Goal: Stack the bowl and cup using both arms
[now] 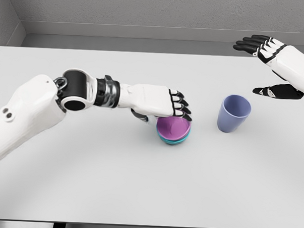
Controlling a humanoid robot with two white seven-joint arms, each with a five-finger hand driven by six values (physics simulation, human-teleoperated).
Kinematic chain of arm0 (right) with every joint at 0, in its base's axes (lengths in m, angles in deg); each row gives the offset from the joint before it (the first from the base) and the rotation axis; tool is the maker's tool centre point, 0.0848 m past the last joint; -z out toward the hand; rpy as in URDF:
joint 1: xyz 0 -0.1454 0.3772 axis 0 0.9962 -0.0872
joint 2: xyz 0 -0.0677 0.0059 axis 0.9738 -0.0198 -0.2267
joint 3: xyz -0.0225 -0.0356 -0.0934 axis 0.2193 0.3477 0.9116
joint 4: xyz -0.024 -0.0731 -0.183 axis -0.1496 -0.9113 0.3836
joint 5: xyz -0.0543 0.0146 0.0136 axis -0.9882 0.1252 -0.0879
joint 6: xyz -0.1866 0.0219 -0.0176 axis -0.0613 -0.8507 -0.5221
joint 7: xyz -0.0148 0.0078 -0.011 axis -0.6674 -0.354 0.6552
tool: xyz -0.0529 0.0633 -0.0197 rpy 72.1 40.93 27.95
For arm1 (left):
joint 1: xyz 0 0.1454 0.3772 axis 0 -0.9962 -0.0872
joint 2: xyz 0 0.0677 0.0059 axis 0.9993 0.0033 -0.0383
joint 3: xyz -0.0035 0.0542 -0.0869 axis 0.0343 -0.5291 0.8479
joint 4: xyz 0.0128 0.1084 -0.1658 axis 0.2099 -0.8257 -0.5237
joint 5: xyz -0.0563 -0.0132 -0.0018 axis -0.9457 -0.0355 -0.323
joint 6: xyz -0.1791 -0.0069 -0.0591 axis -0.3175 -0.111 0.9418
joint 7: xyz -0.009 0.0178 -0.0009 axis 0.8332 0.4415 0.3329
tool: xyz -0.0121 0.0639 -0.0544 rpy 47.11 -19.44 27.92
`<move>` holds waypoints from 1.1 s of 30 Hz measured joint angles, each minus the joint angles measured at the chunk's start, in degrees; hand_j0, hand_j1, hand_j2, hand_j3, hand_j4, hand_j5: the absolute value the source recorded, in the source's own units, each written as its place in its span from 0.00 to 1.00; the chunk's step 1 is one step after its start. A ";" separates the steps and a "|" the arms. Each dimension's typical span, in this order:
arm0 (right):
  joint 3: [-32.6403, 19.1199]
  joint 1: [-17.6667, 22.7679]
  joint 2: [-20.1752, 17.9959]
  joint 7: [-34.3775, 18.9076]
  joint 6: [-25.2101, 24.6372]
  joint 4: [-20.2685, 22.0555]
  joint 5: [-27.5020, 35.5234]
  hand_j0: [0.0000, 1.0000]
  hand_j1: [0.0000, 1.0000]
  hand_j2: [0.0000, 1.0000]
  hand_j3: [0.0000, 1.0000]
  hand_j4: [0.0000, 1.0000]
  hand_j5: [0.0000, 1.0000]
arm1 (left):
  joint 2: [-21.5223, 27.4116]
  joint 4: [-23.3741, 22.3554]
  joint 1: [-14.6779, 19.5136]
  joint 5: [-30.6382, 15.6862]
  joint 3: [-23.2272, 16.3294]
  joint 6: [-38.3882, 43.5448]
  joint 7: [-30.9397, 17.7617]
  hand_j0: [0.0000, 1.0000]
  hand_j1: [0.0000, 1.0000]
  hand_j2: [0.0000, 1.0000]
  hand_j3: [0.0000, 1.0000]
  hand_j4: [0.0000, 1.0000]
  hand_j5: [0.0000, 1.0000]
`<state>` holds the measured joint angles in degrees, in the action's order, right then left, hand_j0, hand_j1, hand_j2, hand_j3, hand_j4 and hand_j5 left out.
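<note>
- The wide, pale grey matte table (138, 189) fills nearly the whole head view, with a grey wall behind it at twelve o'clock.
- The white left arm (36, 106) comes in from about eight o'clock and stretches toward the centre of the table, its dark wrist joint plainly visible.
- The right arm's white forearm (300, 67) enters from about two o'clock and hangs above the table's far right corner.
- The left hand (160, 104) lies across the far rim of the bowls, fingers curled over the edge and thumb tucked below. It looks clamped on the rim, though I cannot see whether the grip is tight.
- The right hand (270, 63) is spread wide, fingers pointing toward nine o'clock and thumb hanging below, with nothing in it. It floats above and at roughly one o'clock from the cup, well apart.
- The periwinkle-blue plastic cup (234, 113) stands upright and alone, at three o'clock from the bowls, near but not touching.
- The magenta round plastic bowl (172, 127) sits nested inside a teal round bowl (175, 140), just right of the table's centre.
- By my reckoning the bowl half is done or nearly so; the cup has yet to be picked up and set into the magenta bowl, which looks like work for the open hand.
</note>
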<state>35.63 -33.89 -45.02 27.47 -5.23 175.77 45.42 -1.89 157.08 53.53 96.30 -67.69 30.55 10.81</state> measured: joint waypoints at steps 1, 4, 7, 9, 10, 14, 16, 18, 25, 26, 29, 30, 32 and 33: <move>0.00 0.00 -0.03 0.00 0.00 0.00 0.00 1.00 1.00 1.00 1.00 1.00 1.00 | 0.63 0.02 -0.35 -0.67 0.39 -0.01 0.04 1.00 1.00 1.00 1.00 1.00 1.00; -0.01 0.00 -0.14 0.00 0.00 0.00 0.00 1.00 1.00 1.00 1.00 1.00 1.00 | 4.30 0.06 -0.70 -4.19 2.24 -0.01 0.11 1.00 1.00 1.00 1.00 1.00 1.00; -0.01 0.00 -0.24 0.00 0.00 -0.03 0.00 1.00 1.00 1.00 1.00 1.00 1.00 | 8.05 0.20 -0.88 -7.33 4.89 -0.01 0.13 1.00 1.00 1.00 1.00 1.00 1.00; -0.01 -0.09 -0.28 0.00 -0.03 -0.10 0.00 1.00 1.00 1.00 1.00 1.00 1.00 | 10.56 0.19 -0.97 -9.99 6.05 -0.01 0.14 1.00 1.00 1.00 1.00 1.00 1.00; -0.01 -0.09 -0.30 0.00 -0.07 -0.15 0.00 1.00 1.00 1.00 1.00 1.00 1.00 | 12.02 0.17 -1.23 -11.49 6.74 -0.02 0.14 1.00 1.00 1.00 1.00 1.00 1.00; -0.08 -0.35 -0.17 0.00 -0.15 -0.35 0.01 1.00 1.00 1.00 1.00 1.00 1.00 | 16.13 -0.30 -1.32 -15.03 9.14 -0.01 0.15 1.00 1.00 1.00 1.00 1.00 1.00; -0.30 -0.44 -0.09 0.00 -0.13 -0.28 -0.01 1.00 1.00 1.00 1.00 1.00 1.00 | 17.71 -1.71 -2.72 -17.34 10.10 -0.03 0.07 1.00 1.00 1.00 1.00 1.00 1.00; -0.94 -0.26 -0.15 0.00 -0.11 -0.28 0.00 1.00 1.00 1.00 1.00 1.00 1.00 | 19.42 -2.91 -7.54 -18.94 12.41 -0.08 -0.04 1.00 1.00 1.00 1.00 1.00 1.00; -1.61 -0.26 -0.36 0.00 -0.13 -0.42 0.05 1.00 1.00 1.00 1.00 1.00 1.00 | 22.49 -5.96 -11.87 -20.48 19.69 -0.03 -0.18 1.00 1.00 1.00 1.00 1.00 1.00; -1.63 -0.26 -0.38 0.00 -0.11 -0.43 0.06 1.00 1.00 1.00 1.00 1.00 1.00 | 22.62 -6.56 -11.87 -20.48 20.20 -0.02 -0.19 1.00 1.00 1.00 1.00 1.00 1.00; -2.00 -0.44 -0.40 0.00 0.02 -0.41 0.01 1.00 1.00 1.00 1.00 1.00 1.00 | 22.82 -7.90 -12.65 -20.21 20.96 -0.02 -0.24 1.00 1.00 1.00 1.00 1.00 1.00; -2.41 -0.26 -0.42 0.00 -0.06 -0.49 -0.02 1.00 1.00 1.00 1.00 1.00 1.00 | 22.86 -8.49 -13.01 -20.20 21.08 -0.03 -0.23 1.00 1.00 1.00 1.00 1.00 1.00; -3.60 -0.70 -0.48 -0.73 -0.19 -0.95 -0.24 1.00 1.00 1.00 1.00 1.00 1.00 | 22.83 -9.49 -13.10 -20.33 21.27 -0.02 -0.21 1.00 1.00 1.00 1.00 1.00 1.00; -4.22 -0.79 -0.43 -2.51 -0.23 -1.13 -0.47 1.00 1.00 1.00 1.00 1.00 1.00 | 22.77 -9.80 -13.01 -20.36 21.33 -0.02 -0.21 1.00 1.00 1.00 1.00 1.00 1.00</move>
<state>31.42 -34.69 -45.45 24.96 -5.46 174.65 44.95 20.87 147.28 40.52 75.95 -46.36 30.53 10.60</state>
